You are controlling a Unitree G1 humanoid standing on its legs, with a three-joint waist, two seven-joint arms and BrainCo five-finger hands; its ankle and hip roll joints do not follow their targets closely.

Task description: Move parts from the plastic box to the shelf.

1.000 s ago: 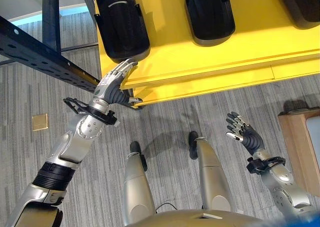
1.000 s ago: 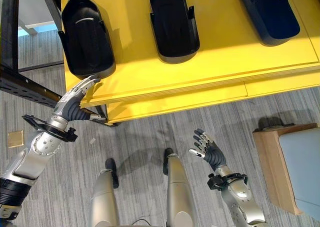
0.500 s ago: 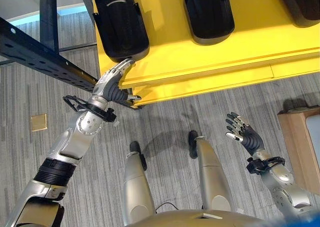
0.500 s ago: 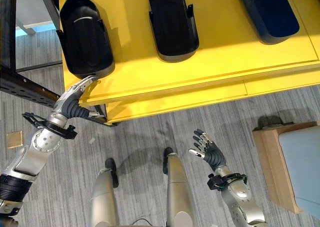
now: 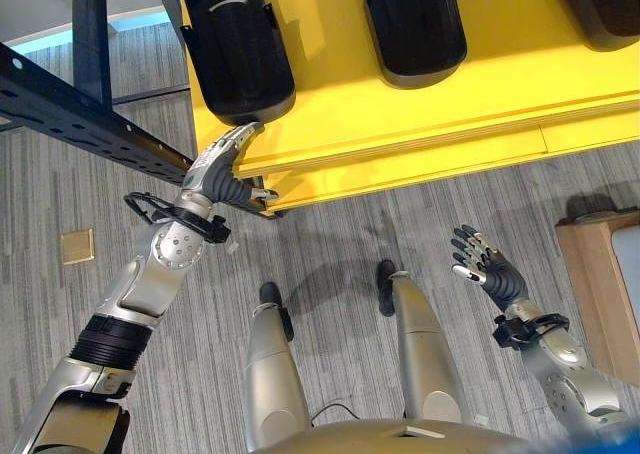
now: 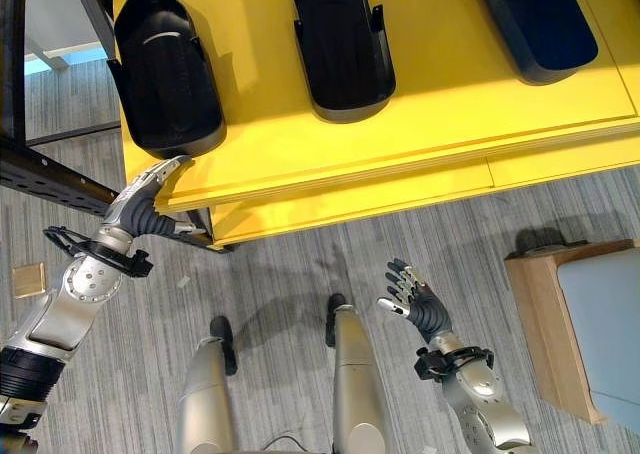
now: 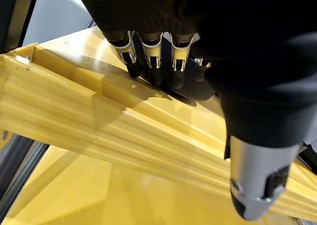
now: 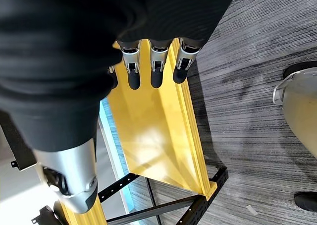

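Parts [image 6: 168,74] [image 6: 340,44] [image 6: 532,22], black and tray-shaped, lie apart on the yellow shelf [image 6: 420,154]. I see my left hand [image 5: 218,166] with fingers straight against the shelf edge by the leftmost part, grasping nothing. My right hand [image 6: 418,302] hangs over the floor, fingers released.

– What is sitting on the shelf [image 6: 400,144]?
– Three black parts are lying in a row on its yellow top: left part [image 6: 165,69], middle part [image 6: 340,44], right part [image 6: 535,24].
– Any touching?
– No, they are lying well apart.
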